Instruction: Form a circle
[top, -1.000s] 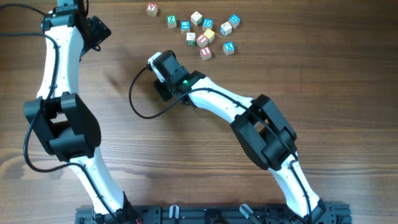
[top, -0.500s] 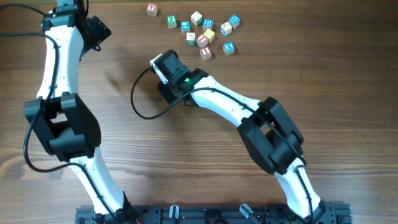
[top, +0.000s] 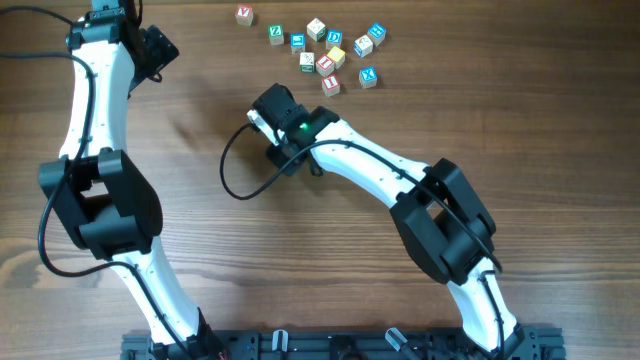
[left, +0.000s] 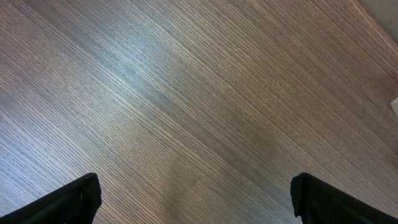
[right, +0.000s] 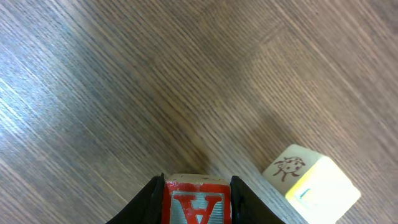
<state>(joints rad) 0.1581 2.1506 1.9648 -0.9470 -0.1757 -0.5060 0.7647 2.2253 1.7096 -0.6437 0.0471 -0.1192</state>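
Circle (top: 326, 62): I count about a dozen small wooden letter cubes bunched at the far middle of the overhead view.
- Whitish cube (top: 307, 60) is on the left.
- Red-lettered cube (top: 325, 64) is just beside it.
- Yellow cube (top: 337, 55) is close on the other side.
- Blue cube (top: 334, 38) is behind.
- Second red-lettered cube (top: 330, 84) is nearest me, slightly apart.

All lie flat. The letters are too small to read.

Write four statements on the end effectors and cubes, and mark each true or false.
1. The right end effector is shut on the red A cube. True.
2. The left end effector holds a cube. False: it is open over bare table, holding nothing.
3. The ladybird cube sits apart from the red A cube. True.
4. The letter cubes seen overhead are stacked. False: they lie flat in a loose scatter.
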